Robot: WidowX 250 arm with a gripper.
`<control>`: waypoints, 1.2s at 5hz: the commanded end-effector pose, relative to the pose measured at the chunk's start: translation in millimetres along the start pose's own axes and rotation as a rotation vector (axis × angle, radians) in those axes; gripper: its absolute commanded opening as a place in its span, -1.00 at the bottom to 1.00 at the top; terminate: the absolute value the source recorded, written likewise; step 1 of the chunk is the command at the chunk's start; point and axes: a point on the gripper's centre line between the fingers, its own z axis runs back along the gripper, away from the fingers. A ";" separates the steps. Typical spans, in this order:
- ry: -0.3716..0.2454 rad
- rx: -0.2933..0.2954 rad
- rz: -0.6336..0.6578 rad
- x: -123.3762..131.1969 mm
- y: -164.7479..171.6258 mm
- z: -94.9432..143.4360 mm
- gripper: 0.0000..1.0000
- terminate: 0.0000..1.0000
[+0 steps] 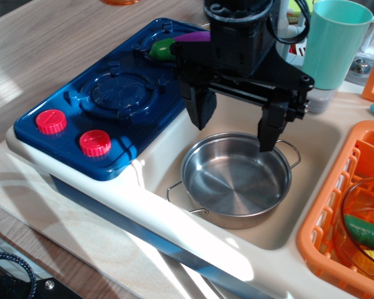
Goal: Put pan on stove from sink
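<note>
Gripper (235,124) is hanging spread wide and empty, over the sink (324,146). Pan (235,180) is sitting directly below it, flat on the sink floor, upright. The far-side finger looks to be reaching down near or just inside the pan's far rim; the near-stove finger is hovering higher, just outside the rim, on the stove side. Contact cannot be confirmed. Stove (112,106) is lying off to the side of the near-stove finger, one burner bare, an eggplant on the other, red knobs (75,132) at its front edge.

Risks, judging from here: the rim is thin and shiny, so a pinch on the wall could be slipping or tipping the pan on lift. Closing off-centre could shove the pan against the sink wall. Lifting too low could catch the divider between sink and stove. Orange dish rack (336,218) and teal cup (336,43) are standing close on the other side, so a swing could clip them.
</note>
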 end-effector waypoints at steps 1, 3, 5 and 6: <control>0.000 0.000 0.000 0.0 0.0 0.0 1.00 -1.00; 0.033 -0.068 -0.319 -7.3 -6.9 -17.1 1.00 -1.00; -0.002 -0.150 -0.446 -15.6 -20.9 -49.5 1.00 -1.00; -0.023 -0.158 -0.467 -23.3 -26.3 -55.7 1.00 -1.00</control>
